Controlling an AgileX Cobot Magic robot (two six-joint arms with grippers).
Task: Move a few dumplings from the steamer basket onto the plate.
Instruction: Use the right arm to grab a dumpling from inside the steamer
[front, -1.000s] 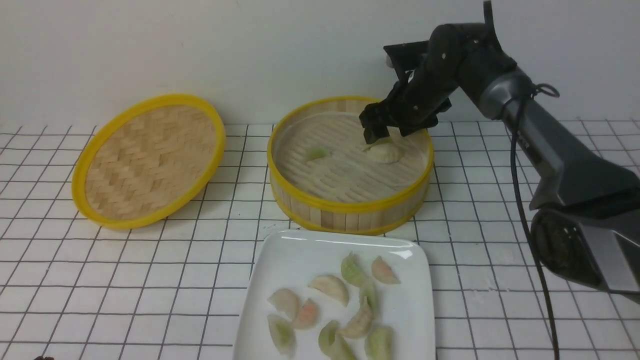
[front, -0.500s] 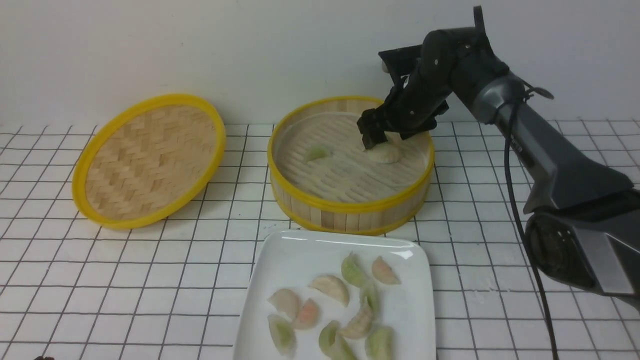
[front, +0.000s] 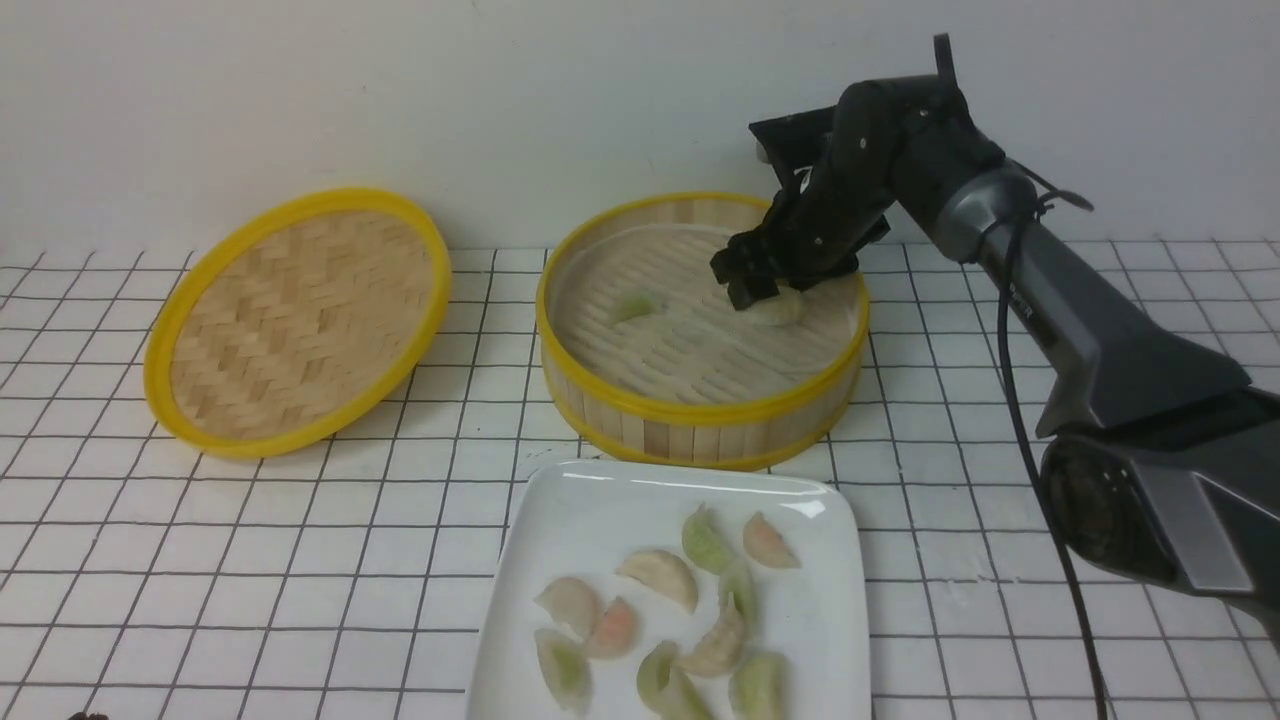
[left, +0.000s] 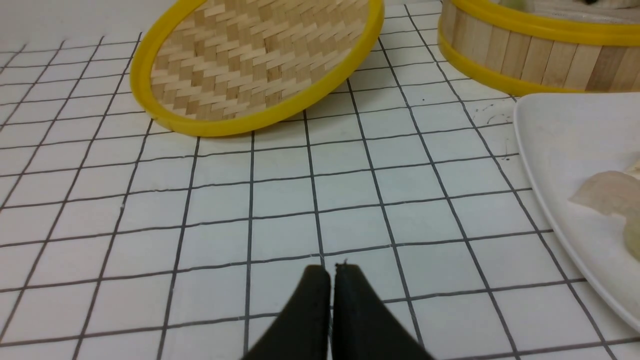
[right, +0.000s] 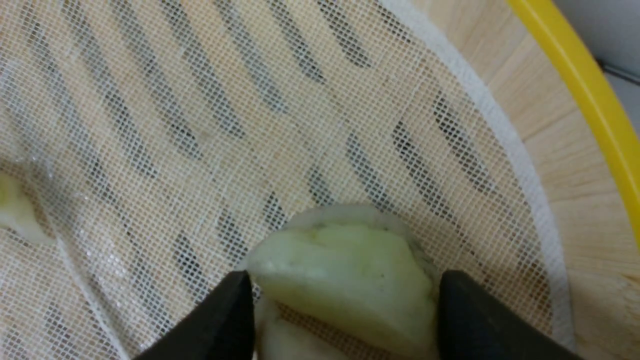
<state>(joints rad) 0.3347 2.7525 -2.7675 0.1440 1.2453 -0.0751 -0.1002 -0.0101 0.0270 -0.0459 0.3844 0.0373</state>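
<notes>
Down inside the steamer basket (front: 700, 412), at the far right of its floor, with the right gripper (front: 760, 293) clasping a pale green dumpling (right: 340, 260) by both flanks. Pads touching it, dumpling not yet off the mesh liner (right: 300, 125). Hard to tell how firm the clasp. Over at the near left, the left gripper (left: 331, 272) clenched tight on nothing, low above the tiled table (left: 220, 200), nearer than the woven lid (left: 260, 55) and left of the plate (front: 600, 500).

Likely trouble from here:

- Tearing or crushing of the soft skin, from too hard a squeeze.
- Slipping out on the way up, from too light a hold on a glossy, rounded surface, then a drop back into the basket or onto the table short of the plate.
- Sticking underneath, possibly tacky, so a risk of pulling the liner up or leaving skin behind.
- Dragging along a paler lump just beneath the green one, perhaps a second dumpling stuck to it. Cannot tell for sure.
- Clipping the near rim of the basket, from too shallow a lift.
- Landing on the plated dumplings (front: 660, 575) crowding the near half, with bare room only along the far edge.

Well apart at the far left of the basket floor, another green dumpling (front: 633, 305), out of harm's way.
</notes>
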